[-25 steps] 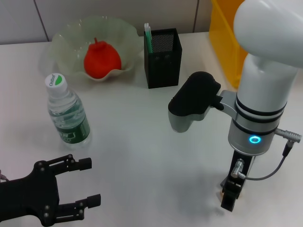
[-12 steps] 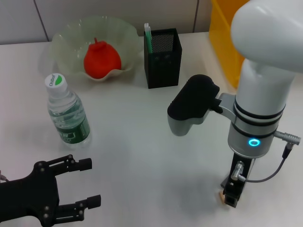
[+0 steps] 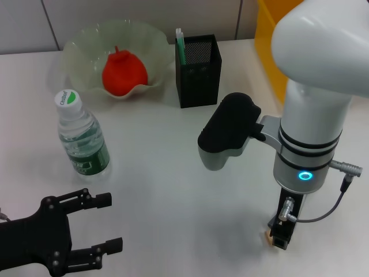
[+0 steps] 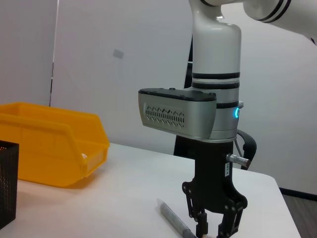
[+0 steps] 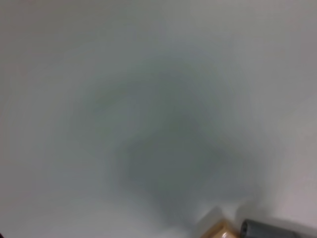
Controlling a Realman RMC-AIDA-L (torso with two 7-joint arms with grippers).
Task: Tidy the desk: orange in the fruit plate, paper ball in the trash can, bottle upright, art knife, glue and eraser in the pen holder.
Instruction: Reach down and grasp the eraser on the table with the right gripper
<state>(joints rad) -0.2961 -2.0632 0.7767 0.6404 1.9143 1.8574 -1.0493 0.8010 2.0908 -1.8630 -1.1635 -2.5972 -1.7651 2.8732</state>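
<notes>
The right gripper (image 3: 280, 238) points straight down at the bench (image 3: 173, 173), its jaws a little apart around a small beige bit, likely the eraser (image 3: 268, 235), so it can pinch it; a grey pen-like stick (image 4: 174, 221) lies just beside. The orange (image 3: 123, 72) sits in the fruit plate (image 3: 86, 40). The bottle (image 3: 82, 138) stands upright. The pen holder (image 3: 199, 72) waits. The left gripper (image 3: 104, 225) hovers above the bench, jaws released.

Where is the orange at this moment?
In the head view, the orange lies inside the fruit plate at the far left of the desk, left of the pen holder and behind the upright bottle.
</notes>
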